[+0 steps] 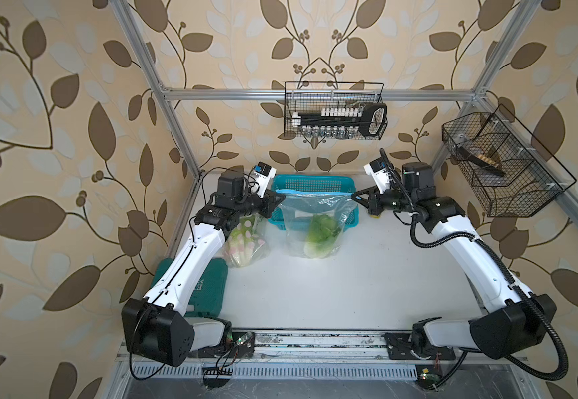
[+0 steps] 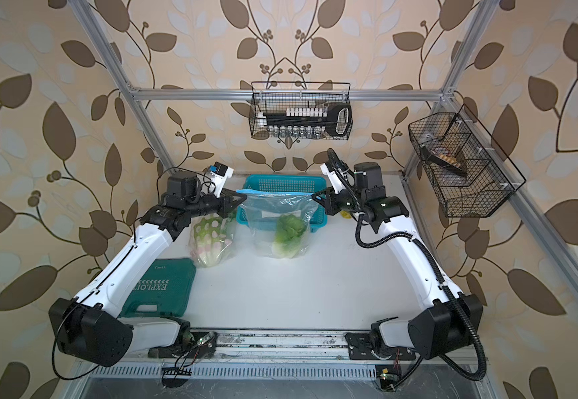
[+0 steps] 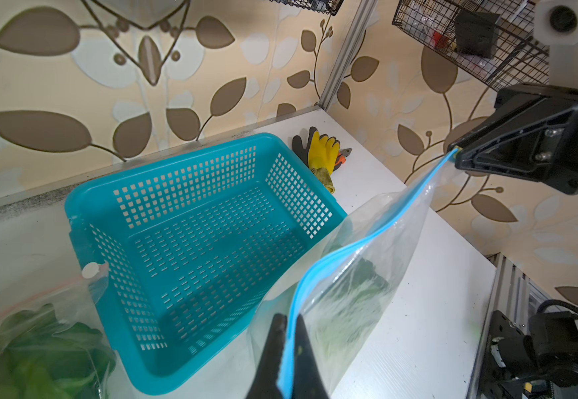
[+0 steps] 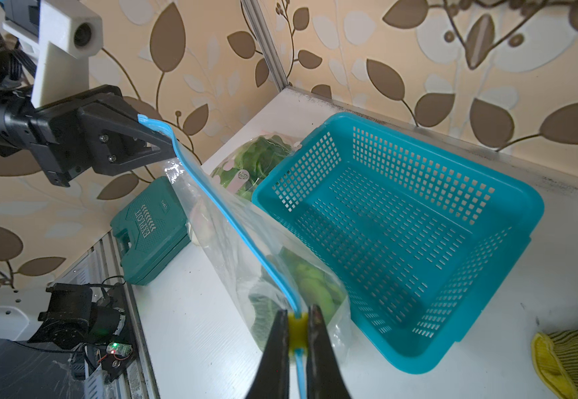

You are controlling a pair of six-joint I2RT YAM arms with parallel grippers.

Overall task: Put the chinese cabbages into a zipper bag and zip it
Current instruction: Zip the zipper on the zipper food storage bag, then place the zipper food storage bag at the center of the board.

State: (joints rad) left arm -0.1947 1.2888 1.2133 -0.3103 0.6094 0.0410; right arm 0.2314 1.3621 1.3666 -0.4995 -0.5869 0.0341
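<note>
Toward the table's (image 1: 349, 276) 12 o'clock edge, just in front of the basket (image 1: 311, 179), the bag (image 1: 315, 210) hangs between the two grippers. The left gripper (image 1: 282, 197) has its jaws pressed together on the blue zip strip (image 3: 377, 231) at the bag's 9 o'clock corner; its wrist view shows the strip pinched between the fingers (image 3: 273, 345). The right gripper (image 1: 353, 197) is clamped on the yellow slider (image 4: 297, 326) at the 3 o'clock corner, with only the slider's width between its jaws. The strip runs between them as one sagging band.

The cabbages (image 1: 322, 233) lie inside the bag at its bottom, which rests on the table. In both top views they sit at about 4 o'clock from the left gripper and 7 o'clock from the right gripper, touching neither. The heads cannot be counted through the plastic.
</note>
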